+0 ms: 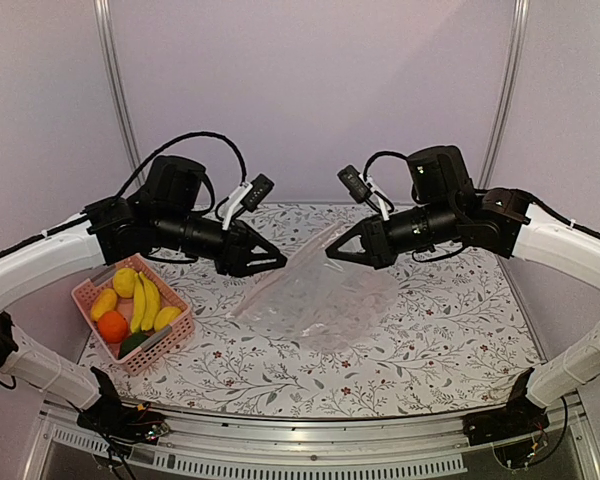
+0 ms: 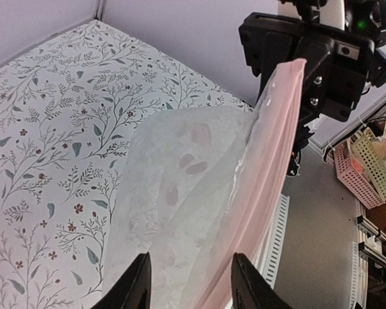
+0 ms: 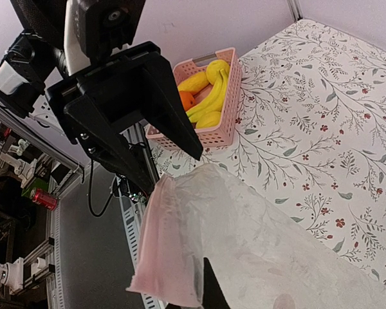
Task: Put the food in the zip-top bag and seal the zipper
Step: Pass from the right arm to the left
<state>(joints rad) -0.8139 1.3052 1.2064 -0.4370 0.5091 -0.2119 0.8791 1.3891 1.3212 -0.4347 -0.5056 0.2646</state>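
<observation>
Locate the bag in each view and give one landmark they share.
Top external: bag at the centre of the picture.
Left wrist: fills the centre and lower middle.
Right wrist: bottom centre to bottom right.
Shared landmark: floral table cover, under the bag in all three.

Clear zip-top bag [image 1: 320, 290] centre, food [image 1: 140, 300] in pink basket [image 1: 168, 338] left

The table [image 1: 430, 340] is covered in white, printed with grey-green leafy sprigs and small dark red flowers. A pink slatted basket [image 1: 88, 298] is seen on it. Inside the basket, yellow bananas [image 1: 145, 300], a yellow lemon-like piece [image 1: 125, 282], a round orange [image 1: 112, 326] and a dark green piece [image 1: 133, 344] are shown. Right of the basket, the zip-top bag [image 1: 320, 295] is clear, its zipper [image 2: 270, 167] tinted pale pink. The left pincer [image 1: 280, 262] and right pincer [image 1: 332, 252] are coloured black.
</observation>
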